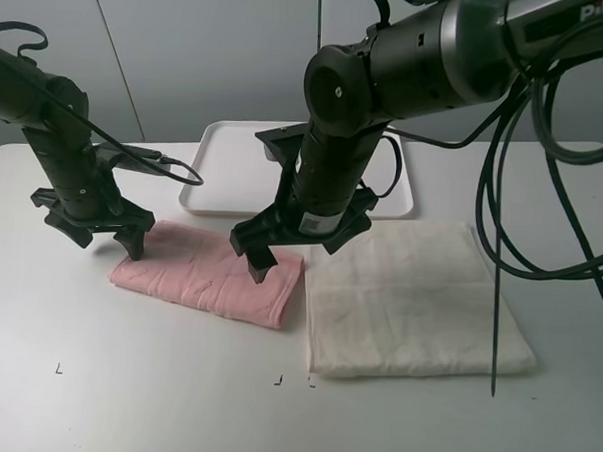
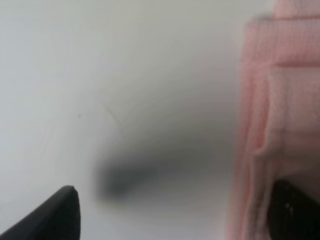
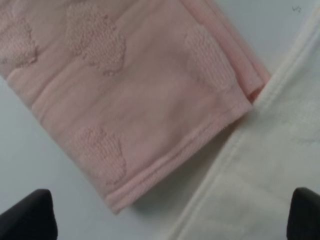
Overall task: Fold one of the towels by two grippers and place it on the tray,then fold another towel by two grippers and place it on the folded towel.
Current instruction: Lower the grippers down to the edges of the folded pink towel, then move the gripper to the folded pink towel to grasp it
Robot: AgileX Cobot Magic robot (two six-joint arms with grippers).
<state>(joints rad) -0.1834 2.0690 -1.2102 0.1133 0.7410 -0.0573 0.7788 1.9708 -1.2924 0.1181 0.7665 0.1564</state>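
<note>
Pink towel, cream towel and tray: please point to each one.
pink towel point(image 1: 204, 277), exterior high view, middle of its top face
cream towel point(image 1: 419, 296), exterior high view, centre of the cloth
tray point(image 1: 234, 168), exterior high view, bare left part

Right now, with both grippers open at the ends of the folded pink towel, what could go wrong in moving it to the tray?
1. The right gripper straddles the spot where the pink towel meets the cream towel; it may pinch both.
2. The left gripper sits at the layered end; grabbing only the top layers could let the fold open.
3. The tray lies behind the right arm, so the carried towel might snag or land crooked.
</note>
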